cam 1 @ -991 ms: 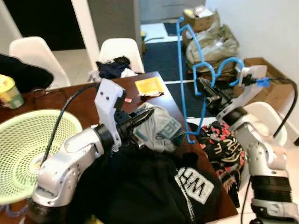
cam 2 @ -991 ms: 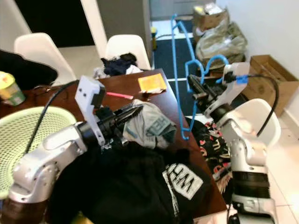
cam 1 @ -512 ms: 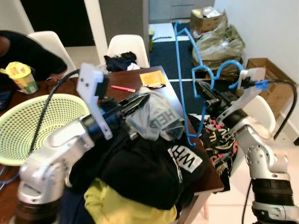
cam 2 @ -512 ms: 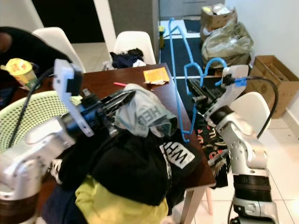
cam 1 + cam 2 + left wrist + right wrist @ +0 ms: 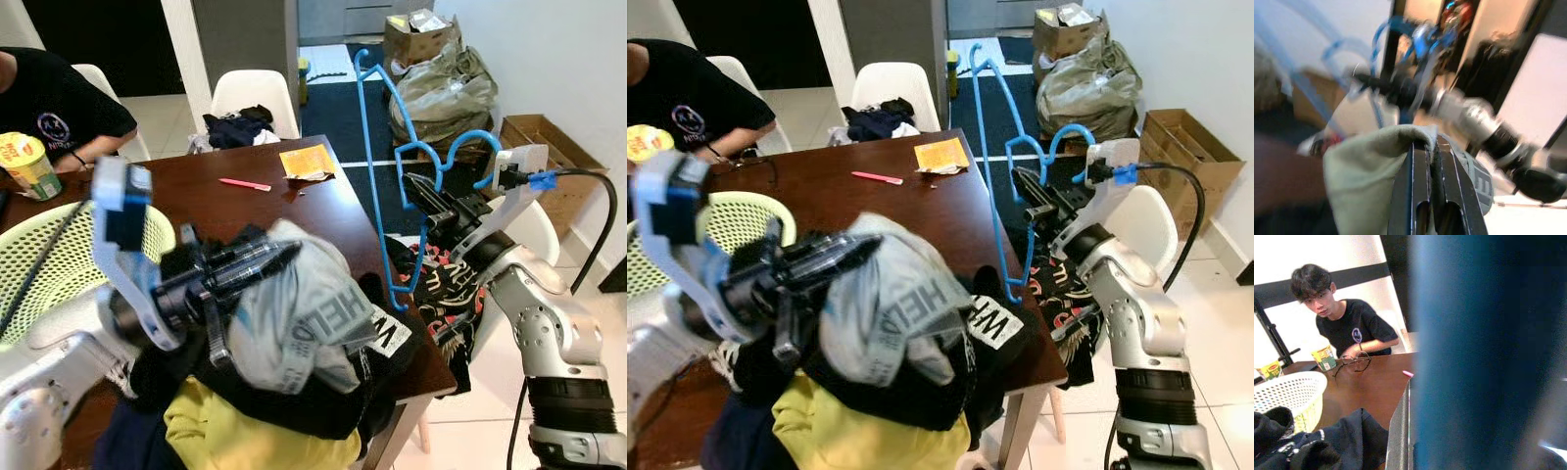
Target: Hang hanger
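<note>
While left claw (image 5: 284,257) stays out of it, fingers pinched together on grey shirt (image 5: 304,323) lifted off clothes pile (image 5: 255,431), right claw (image 5: 416,188) beyond counter (image 5: 284,211) edge clamps blue hanger (image 5: 377,166), hanger on its side, reaching above and below claw

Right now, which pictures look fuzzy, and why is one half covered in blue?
In the left wrist view the background is smeared, while the left claw pinching the grey shirt stays sharp. In the right wrist view the blue hanger sits so close that it is one big blur. Both eye views look fairly sharp.
</note>
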{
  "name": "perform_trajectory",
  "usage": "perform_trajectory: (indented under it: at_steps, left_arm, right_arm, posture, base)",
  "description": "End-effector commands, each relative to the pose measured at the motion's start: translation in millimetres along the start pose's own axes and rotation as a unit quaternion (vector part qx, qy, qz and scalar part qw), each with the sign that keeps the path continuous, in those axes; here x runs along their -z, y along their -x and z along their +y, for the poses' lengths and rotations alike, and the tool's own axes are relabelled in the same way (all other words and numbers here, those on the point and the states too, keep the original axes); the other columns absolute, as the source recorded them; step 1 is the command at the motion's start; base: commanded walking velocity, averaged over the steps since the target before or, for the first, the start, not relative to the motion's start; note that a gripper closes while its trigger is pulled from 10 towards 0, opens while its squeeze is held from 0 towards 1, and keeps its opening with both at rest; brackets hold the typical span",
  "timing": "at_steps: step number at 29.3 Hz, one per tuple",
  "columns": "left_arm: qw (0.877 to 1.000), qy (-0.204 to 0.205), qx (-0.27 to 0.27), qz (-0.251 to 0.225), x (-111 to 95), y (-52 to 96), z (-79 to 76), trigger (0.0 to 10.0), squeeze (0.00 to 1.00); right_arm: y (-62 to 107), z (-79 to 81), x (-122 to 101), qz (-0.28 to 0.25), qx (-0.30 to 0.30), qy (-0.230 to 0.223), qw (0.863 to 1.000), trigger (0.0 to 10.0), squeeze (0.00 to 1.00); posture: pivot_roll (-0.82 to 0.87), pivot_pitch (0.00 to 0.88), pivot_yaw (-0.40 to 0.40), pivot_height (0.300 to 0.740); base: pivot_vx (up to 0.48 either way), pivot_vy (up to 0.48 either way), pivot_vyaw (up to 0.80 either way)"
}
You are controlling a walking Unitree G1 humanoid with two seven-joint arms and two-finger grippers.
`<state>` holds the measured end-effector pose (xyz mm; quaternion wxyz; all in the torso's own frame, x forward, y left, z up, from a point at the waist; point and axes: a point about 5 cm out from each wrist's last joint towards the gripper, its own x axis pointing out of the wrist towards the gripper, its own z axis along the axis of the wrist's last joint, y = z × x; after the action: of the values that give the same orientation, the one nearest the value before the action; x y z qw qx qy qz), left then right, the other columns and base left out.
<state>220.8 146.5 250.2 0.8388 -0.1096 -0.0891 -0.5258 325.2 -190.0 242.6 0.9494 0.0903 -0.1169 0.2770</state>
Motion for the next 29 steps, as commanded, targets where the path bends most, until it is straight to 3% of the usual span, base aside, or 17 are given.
perform_trajectory:
  at_steps: [1, 4, 5, 6, 7, 9, 10, 12, 13, 14, 15, 16, 17, 19, 21, 22, 29]
  left_arm:
    - [0.999, -0.006, -0.026, 0.030, 6.8, 7.7, 8.3, 10.0, 0.00]
    - [0.994, -0.012, -0.075, 0.082, 22.0, 19.1, 22.0, 10.0, 0.00]
    - [0.973, -0.022, -0.151, 0.176, 45.8, 42.9, 42.6, 10.0, 0.00]
    - [0.973, -0.022, -0.151, 0.176, 45.8, 42.9, 42.6, 10.0, 0.00]
    - [0.959, -0.038, -0.178, 0.216, 53.7, 53.9, 49.3, 10.0, 0.00]
    - [0.919, -0.081, -0.259, 0.287, 63.7, 77.2, 68.7, 10.0, 0.00]
    - [0.902, -0.106, -0.296, 0.294, 61.6, 83.5, 77.9, 10.0, 0.00]
    - [0.893, -0.124, -0.335, 0.275, 54.5, 86.2, 87.1, 10.0, 0.00]
    - [0.893, -0.124, -0.335, 0.275, 54.5, 86.2, 87.1, 10.0, 0.00]
    - [0.894, -0.134, -0.354, 0.241, 45.1, 83.6, 91.5, 10.0, 0.41]
    - [0.894, -0.134, -0.354, 0.241, 45.1, 83.6, 91.5, 10.0, 0.41]
    - [0.899, -0.145, -0.356, 0.208, 35.4, 77.9, 91.7, 10.0, 1.00]
    - [0.899, -0.145, -0.356, 0.208, 35.4, 77.9, 91.7, 10.0, 1.00]
    - [0.924, -0.162, -0.326, 0.115, 6.0, 58.5, 82.5, 10.0, 1.00]
    - [0.924, -0.162, -0.326, 0.115, 6.0, 58.5, 82.5, 10.0, 1.00]
    - [0.934, -0.169, -0.304, 0.083, -5.5, 50.7, 76.3, 10.0, 1.00]
    - [0.953, -0.180, -0.237, 0.046, -20.0, 33.2, 59.2, 10.0, 1.00]
  right_arm:
    - [-1.0, 3.8, -0.7, 0.003, -0.011, 0.008, 1.000, 10.0, 0.00]
    - [0.1, 3.8, -0.4, 0.007, -0.013, 0.012, 1.000, 10.0, 0.00]
    - [1.6, 4.5, 1.4, 0.013, -0.015, 0.019, 1.000, 10.0, 0.00]
    - [1.6, 4.5, 1.4, 0.013, -0.015, 0.019, 1.000, 10.0, 0.00]
    - [2.0, 4.8, 1.9, 0.014, -0.015, 0.021, 1.000, 10.0, 0.00]
    - [2.9, 5.6, 2.9, 0.015, -0.016, 0.019, 1.000, 10.0, 0.00]
    - [3.1, 6.0, 3.7, 0.016, -0.017, 0.018, 1.000, 10.0, 0.00]
    - [2.8, 6.5, 4.6, 0.017, -0.018, 0.018, 1.000, 10.0, 0.00]
    - [2.8, 6.5, 4.6, 0.017, -0.018, 0.018, 1.000, 10.0, 0.00]
    - [2.0, 7.5, 5.3, 0.018, -0.019, 0.018, 0.999, 10.0, 0.00]
    - [2.0, 7.5, 5.3, 0.018, -0.019, 0.018, 0.999, 10.0, 0.00]
    - [1.1, 8.1, 5.4, 0.018, -0.020, 0.017, 1.000, 10.0, 0.00]
    - [1.1, 8.1, 5.4, 0.018, -0.020, 0.017, 1.000, 10.0, 0.00]
    - [0.2, 8.5, 5.4, 0.017, -0.020, 0.015, 1.000, 10.0, 0.00]
    - [0.2, 8.5, 5.4, 0.017, -0.020, 0.015, 1.000, 10.0, 0.00]
    - [0.0, 8.2, 5.6, 0.017, -0.019, 0.014, 1.000, 10.0, 0.00]
    - [-0.6, 8.5, 7.4, 0.018, -0.018, 0.013, 1.000, 10.0, 0.00]
  posture:
    - [0.04, 0.090, 0.031, 0.740]
    - [0.04, 0.087, 0.035, 0.740]
    - [0.04, 0.083, 0.040, 0.740]
    - [0.04, 0.083, 0.040, 0.740]
    - [0.03, 0.088, 0.044, 0.740]
    - [0.04, 0.092, 0.043, 0.740]
    - [0.04, 0.094, 0.041, 0.740]
    - [0.04, 0.098, 0.038, 0.740]
    - [0.04, 0.098, 0.038, 0.740]
    - [0.04, 0.098, 0.038, 0.740]
    - [0.04, 0.098, 0.038, 0.740]
    - [0.04, 0.103, 0.036, 0.740]
    - [0.04, 0.103, 0.036, 0.740]
    - [0.04, 0.110, 0.035, 0.740]
    - [0.04, 0.110, 0.035, 0.740]
    - [0.05, 0.117, 0.031, 0.740]
    - [0.05, 0.123, 0.033, 0.740]
  base:
    - [0.000, 0.000, 0.00]
    - [0.000, 0.000, 0.00]
    - [0.000, 0.000, 0.00]
    - [0.000, 0.000, 0.00]
    - [0.000, 0.000, 0.00]
    - [0.000, 0.000, 0.00]
    - [0.000, 0.000, 0.00]
    - [0.000, 0.000, 0.00]
    - [0.000, 0.000, 0.00]
    - [0.000, 0.000, 0.00]
    - [0.000, 0.000, 0.00]
    - [0.000, 0.000, 0.00]
    - [0.000, 0.000, 0.00]
    - [0.000, 0.000, 0.00]
    - [0.000, 0.000, 0.00]
    - [0.000, 0.000, 0.00]
    - [0.000, 0.000, 0.00]
